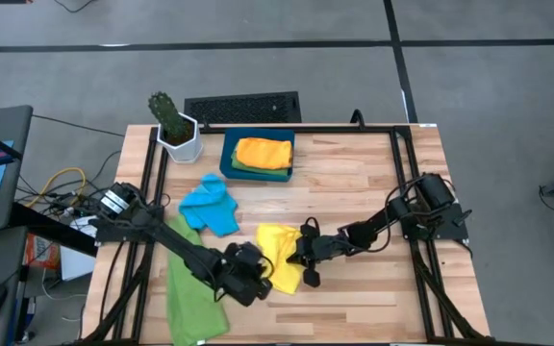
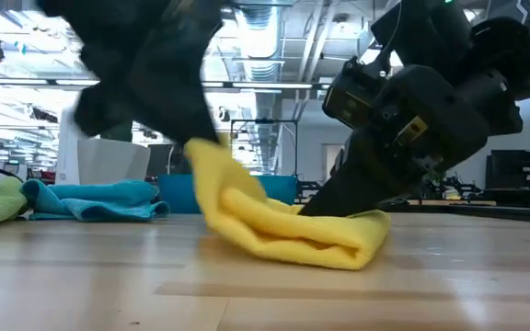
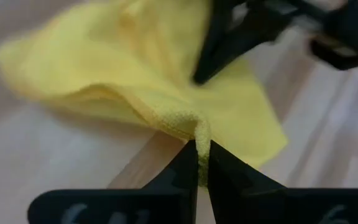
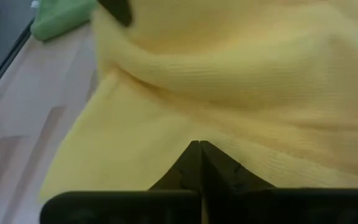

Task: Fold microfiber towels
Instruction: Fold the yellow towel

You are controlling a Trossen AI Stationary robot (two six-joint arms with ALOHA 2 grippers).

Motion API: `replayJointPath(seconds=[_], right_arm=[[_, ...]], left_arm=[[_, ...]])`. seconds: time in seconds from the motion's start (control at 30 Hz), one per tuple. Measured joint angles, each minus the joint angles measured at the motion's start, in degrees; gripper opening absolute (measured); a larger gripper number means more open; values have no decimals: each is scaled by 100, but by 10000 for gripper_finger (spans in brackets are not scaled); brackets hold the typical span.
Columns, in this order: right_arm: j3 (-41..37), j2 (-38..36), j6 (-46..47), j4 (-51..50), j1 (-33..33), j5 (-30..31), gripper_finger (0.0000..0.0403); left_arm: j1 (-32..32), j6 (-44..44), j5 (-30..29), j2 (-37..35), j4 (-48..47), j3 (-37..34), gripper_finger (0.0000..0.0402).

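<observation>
Left hand clamped on yellow towel edge (lifted), right hand closed, pressing on its middle

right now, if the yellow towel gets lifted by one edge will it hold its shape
Probably not: the yellow towel sags in soft folds, so it looks floppy. The left hand lifts a thin pinched edge, suggesting it is light. Its nubby weave likely resists slipping.

I count 5 towels: 1 yellow, 1 blue, 1 orange, 2 green; 1 tray, 1 potted cactus.
</observation>
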Motion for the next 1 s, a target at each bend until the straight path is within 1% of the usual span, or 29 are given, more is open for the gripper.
replayJointPath(seconds=[0.07, 0.2, 0.27, 0.37, 0.43, 0.5, 0.57, 0.63, 0.77, 0.9, 1.0], right_arm=[[0, 0, -89, 3, -24, 0, 19], [0, 0, -133, 2, -53, -2, 18], [0, 0, -135, -4, -53, -2, 22], [0, 0, -146, -10, -83, -11, 28], [2, 0, -149, -70, -126, -10, 29], [0, 0, -150, -103, -181, -9, 27], [2, 0, -174, -144, -217, -8, 23], [1, 0, -198, -120, -266, -8, 21], [0, -19, -196, -25, -339, -11, 21], [2, -334, -199, -37, -349, 6, 26], [2, -547, -240, -263, -348, 2, 24]], left_arm=[[89, 605, 46, -2, 2, 198, 16], [254, 1517, 146, -9, 107, 526, 16], [324, 1897, 307, 11, 295, 600, 16], [414, 2230, 658, 60, 455, 611, 16], [461, 2298, 907, 140, 407, 614, 16], [490, 2361, 1136, 161, 96, 602, 16], [517, 2339, 1251, 194, 17, 609, 16], [517, 2347, 1296, 197, -44, 604, 16], [515, 2458, 1322, 219, 362, 611, 16], [515, 2487, 1322, 221, 431, 611, 16], [515, 2477, 1323, 221, 393, 611, 16]])
